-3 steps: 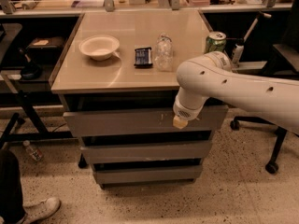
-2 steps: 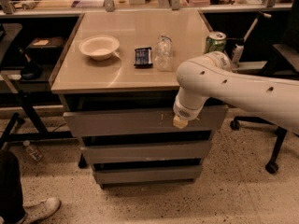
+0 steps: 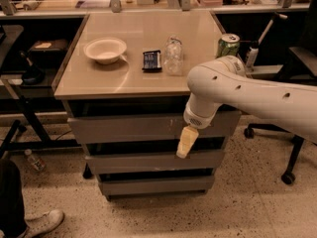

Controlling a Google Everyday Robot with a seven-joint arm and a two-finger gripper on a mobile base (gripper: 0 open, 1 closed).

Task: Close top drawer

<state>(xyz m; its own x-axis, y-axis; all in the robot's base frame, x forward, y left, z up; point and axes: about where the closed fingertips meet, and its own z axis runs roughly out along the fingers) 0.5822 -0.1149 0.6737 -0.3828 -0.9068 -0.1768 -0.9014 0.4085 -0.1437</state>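
Observation:
The top drawer [image 3: 124,129] is the widest grey front, just under the tan tabletop [image 3: 148,81], with small white scuffs right of centre. It stands a little forward of the cabinet, with a dark gap above it. My white arm [image 3: 257,95] comes in from the right. The gripper [image 3: 185,143] hangs in front of the drawer's right-of-centre part, and its yellowish tip reaches down over the gap to the middle drawer [image 3: 129,161].
On the tabletop are a white bowl [image 3: 105,49], a dark packet [image 3: 151,60], a clear plastic bottle [image 3: 173,56] and a green can [image 3: 228,44]. An office chair [image 3: 297,133] stands at the right. A person's shoe [image 3: 42,222] and a bottle [image 3: 34,160] are on the floor at the left.
The gripper's tip now reaches lower and slightly left across the drawer front. The arm and the top drawer look unmoved.

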